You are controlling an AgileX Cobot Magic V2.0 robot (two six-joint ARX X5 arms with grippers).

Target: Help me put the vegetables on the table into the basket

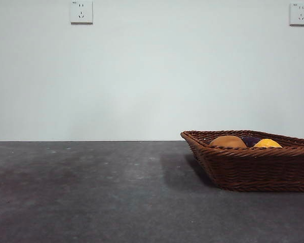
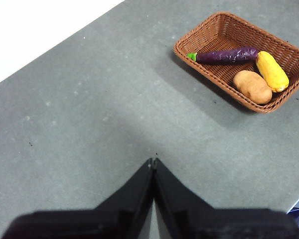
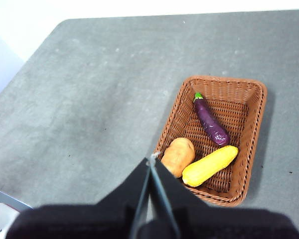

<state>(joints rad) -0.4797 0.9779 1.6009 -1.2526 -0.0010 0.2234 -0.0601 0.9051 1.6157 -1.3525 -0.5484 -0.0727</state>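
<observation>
The woven brown basket (image 1: 253, 169) (image 2: 217, 30) (image 3: 254, 109) stands on the dark grey table (image 1: 91, 192) at the right. Inside it lie all three vegetables: the orange-brown potato (image 1: 227, 142) (image 2: 252, 86) (image 3: 178, 155), the purple eggplant (image 1: 250, 140) (image 2: 224, 55) (image 3: 211, 122) with its green stem, and the bumpy yellow one (image 1: 267, 144) (image 2: 272, 71) (image 3: 210, 165). My left gripper (image 2: 153, 162) is shut and empty, high above bare table away from the basket. My right gripper (image 3: 152, 160) is shut and empty, raised above the basket's rim near the potato. Neither arm shows in the front view.
Two wall sockets (image 1: 81, 11) (image 1: 300, 13) sit on the white wall behind the table. The table's edges (image 2: 55, 47) (image 3: 20, 64) show in both wrist views.
</observation>
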